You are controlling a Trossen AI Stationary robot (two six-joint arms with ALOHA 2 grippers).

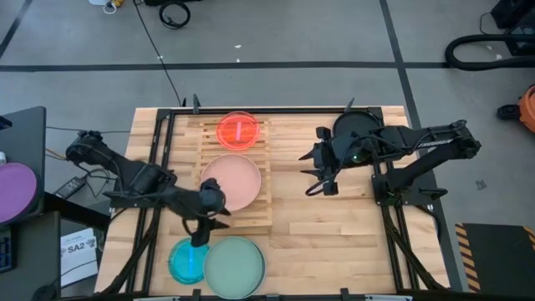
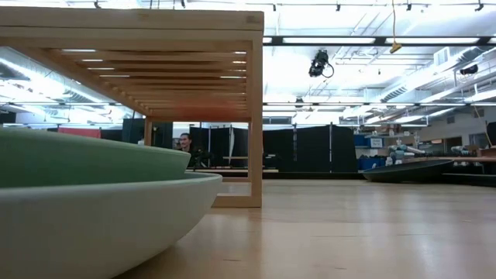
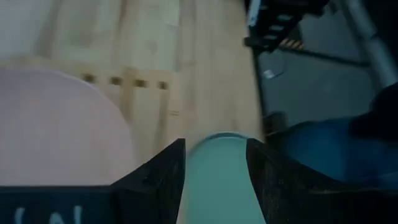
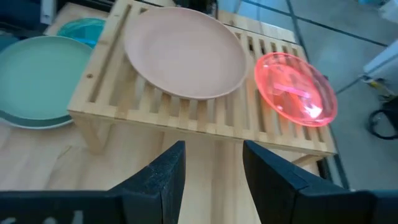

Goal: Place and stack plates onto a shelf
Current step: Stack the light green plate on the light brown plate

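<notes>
Grey concrete floor (image 1: 334, 33) surrounds a light-wood plank surface (image 1: 334, 242) carried on a dark frame. On this surface stands the shelf (image 1: 266, 192), a slatted rack. Two plates rest on its slats: a large pinkish-white plate (image 1: 231, 181) near the middle and a small translucent red plate (image 1: 239, 130) at the far end, just apart from each other. A large mint-green plate (image 1: 235, 267) lies on the surface at the near edge, with a small blue plate (image 1: 185, 260) just beside it and partly under its rim.

Left pincer (image 1: 199, 234) hangs over the shelf's near end, fingers (image 3: 155, 183) parted with nothing between them; the wrist view shows the green plate in the gap below. Right pincer (image 1: 321, 186) hovers over bare surface right of the shelf, jaws partly apart and empty.

A purple disc (image 1: 17, 191) sits off the surface at far left.
</notes>
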